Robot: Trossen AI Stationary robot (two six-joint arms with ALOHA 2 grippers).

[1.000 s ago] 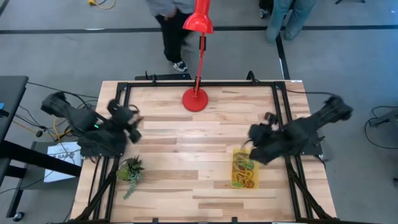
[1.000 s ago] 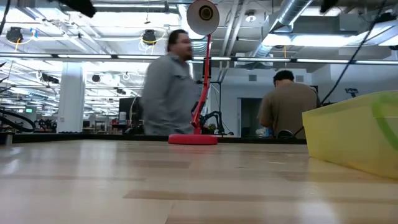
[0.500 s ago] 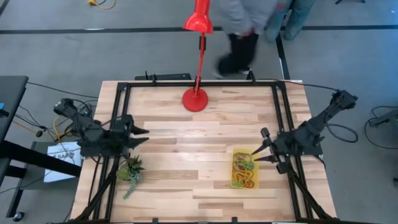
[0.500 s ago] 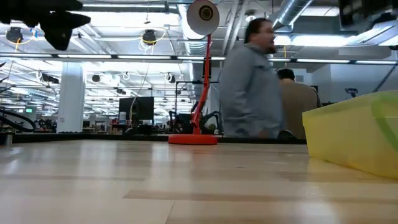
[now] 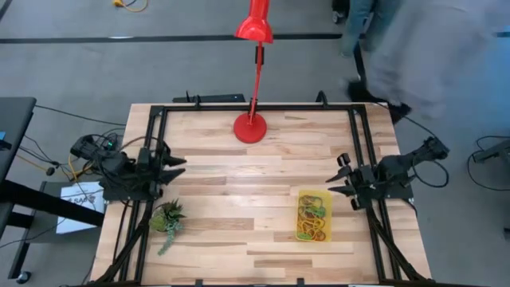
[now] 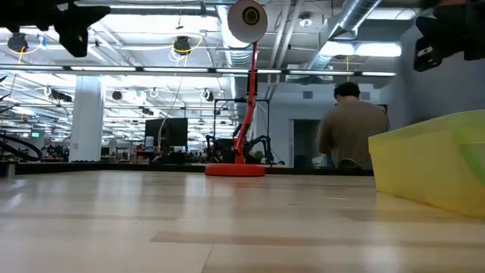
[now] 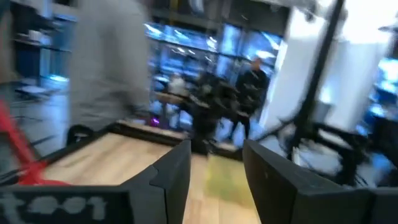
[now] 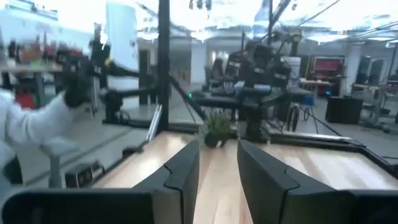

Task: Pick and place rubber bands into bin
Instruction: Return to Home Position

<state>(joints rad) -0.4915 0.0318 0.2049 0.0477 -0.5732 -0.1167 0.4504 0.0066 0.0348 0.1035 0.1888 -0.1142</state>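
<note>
One table (image 5: 239, 183) fills the middle of the high view. The blurred person (image 5: 430, 56), who was at the top centre half a second ago, is now at the upper right. There are two arms. The left gripper (image 5: 180, 169) at the left edge has hardly moved. The right gripper (image 5: 336, 175) has drawn back a little from the bin (image 5: 327, 214) toward the right edge. On both, the jaws stand apart and hold nothing. There is one red lamp (image 5: 253, 127), one yellow bin right of centre, and one plant (image 5: 167, 217) at the lower left. The rubber bands (image 5: 311, 222) lie tangled inside the bin, and I cannot count them.
</note>
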